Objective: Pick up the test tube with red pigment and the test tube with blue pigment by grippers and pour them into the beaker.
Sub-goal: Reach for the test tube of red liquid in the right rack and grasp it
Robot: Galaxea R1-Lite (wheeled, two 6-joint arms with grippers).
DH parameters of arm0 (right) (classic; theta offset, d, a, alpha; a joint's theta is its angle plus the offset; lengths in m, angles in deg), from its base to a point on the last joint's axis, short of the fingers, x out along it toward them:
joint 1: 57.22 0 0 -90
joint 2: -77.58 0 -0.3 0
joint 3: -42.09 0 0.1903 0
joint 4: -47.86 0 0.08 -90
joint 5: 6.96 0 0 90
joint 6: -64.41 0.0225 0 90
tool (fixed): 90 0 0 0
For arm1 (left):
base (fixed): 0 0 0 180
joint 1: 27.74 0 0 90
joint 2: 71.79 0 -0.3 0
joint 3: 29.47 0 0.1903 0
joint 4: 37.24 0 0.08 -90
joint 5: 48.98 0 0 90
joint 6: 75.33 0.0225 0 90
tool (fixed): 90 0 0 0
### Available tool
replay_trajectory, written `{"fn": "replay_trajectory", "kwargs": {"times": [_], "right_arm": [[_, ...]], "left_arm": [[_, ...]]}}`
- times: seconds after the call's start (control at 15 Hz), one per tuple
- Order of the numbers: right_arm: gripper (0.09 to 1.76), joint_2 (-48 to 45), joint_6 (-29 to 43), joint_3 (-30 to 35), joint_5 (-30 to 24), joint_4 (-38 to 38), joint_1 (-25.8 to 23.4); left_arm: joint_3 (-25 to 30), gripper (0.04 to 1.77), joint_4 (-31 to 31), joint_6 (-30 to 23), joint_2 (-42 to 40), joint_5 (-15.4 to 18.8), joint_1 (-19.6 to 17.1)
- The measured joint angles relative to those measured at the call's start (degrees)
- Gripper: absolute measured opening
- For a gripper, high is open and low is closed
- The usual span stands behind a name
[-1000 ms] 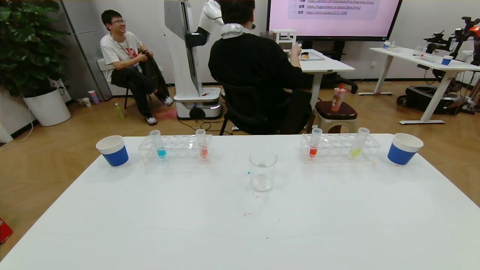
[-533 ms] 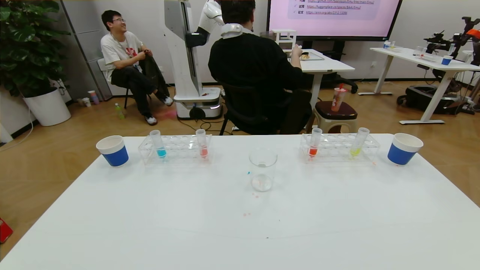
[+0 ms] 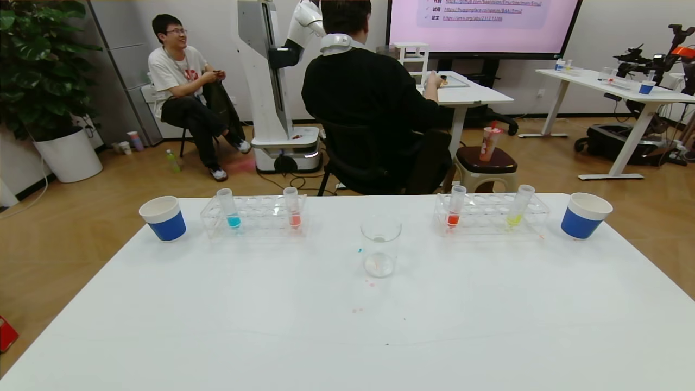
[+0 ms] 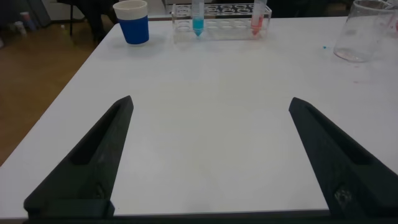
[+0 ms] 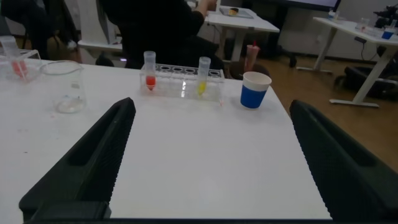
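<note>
The test tube with blue pigment (image 3: 232,210) stands in the left clear rack (image 3: 255,217), and it also shows in the left wrist view (image 4: 198,18). The test tube with red pigment (image 3: 455,209) stands in the right rack (image 3: 491,214), and it also shows in the right wrist view (image 5: 150,73). The beaker (image 3: 380,247) stands between the racks, mid-table. My left gripper (image 4: 210,102) is open and empty over bare table near the front edge, far short of the left rack. My right gripper (image 5: 212,102) is likewise open and empty, short of the right rack. Neither gripper shows in the head view.
A paler salmon-red tube (image 3: 293,209) shares the left rack. A yellow-green tube (image 3: 518,209) shares the right rack. Blue paper cups stand at the far left (image 3: 163,218) and far right (image 3: 583,216). Small coloured drips lie near the beaker. Two people sit beyond the table.
Nothing on the table has moved. Only the people behind the table have shifted slightly.
</note>
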Motion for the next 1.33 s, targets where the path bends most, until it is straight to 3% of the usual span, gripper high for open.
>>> {"fn": "replay_trajectory", "kwargs": {"times": [0.53, 1.0, 1.33], "right_arm": [[1.73, 36.66, 1.05, -6.42, -0.37, -32.11, 0.90], [1.73, 64.09, 4.13, -12.81, 0.57, -47.42, 4.35], [1.73, 81.53, 4.18, -17.99, 7.56, -58.11, 11.46]], "left_arm": [[0.00, 1.75, 0.00, 0.00, 0.00, 0.02, 0.00], [0.00, 1.75, 0.00, 0.00, 0.00, 0.02, 0.00], [0.00, 1.75, 0.00, -0.02, 0.00, 0.02, 0.00]]}}
